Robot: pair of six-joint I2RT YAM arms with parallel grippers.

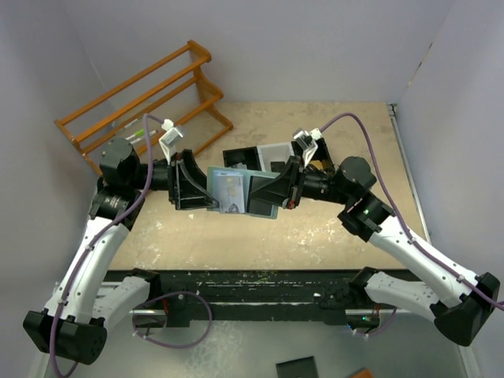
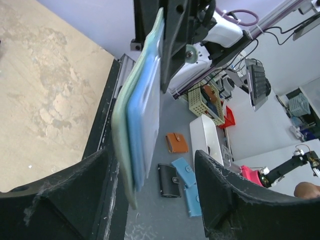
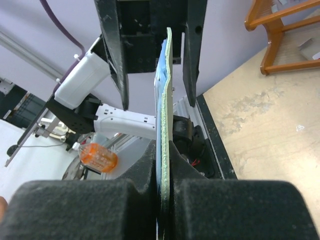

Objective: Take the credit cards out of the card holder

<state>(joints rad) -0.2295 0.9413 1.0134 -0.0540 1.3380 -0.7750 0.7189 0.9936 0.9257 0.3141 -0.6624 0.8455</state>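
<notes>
The card holder (image 1: 236, 191) hangs opened flat in the air above the table, teal-green outside and light blue inside. A credit card with a tan-printed face (image 1: 229, 190) sits in one of its slots. My right gripper (image 1: 274, 194) is shut on the holder's right edge; in the right wrist view both pads press the thin card holder (image 3: 165, 90) at my right gripper (image 3: 162, 146). My left gripper (image 1: 206, 190) is open around the other end. In the left wrist view the card holder (image 2: 136, 115) stands edge-on between the spread fingers of my left gripper (image 2: 150, 156), close to the left one.
A wooden rack (image 1: 150, 98) stands at the back left, with pens (image 1: 138, 134) lying beside it. A black-and-white bin tray (image 1: 260, 156) sits behind the grippers. Walls close in on three sides. Below the table's near edge lie spare wallets (image 2: 175, 177).
</notes>
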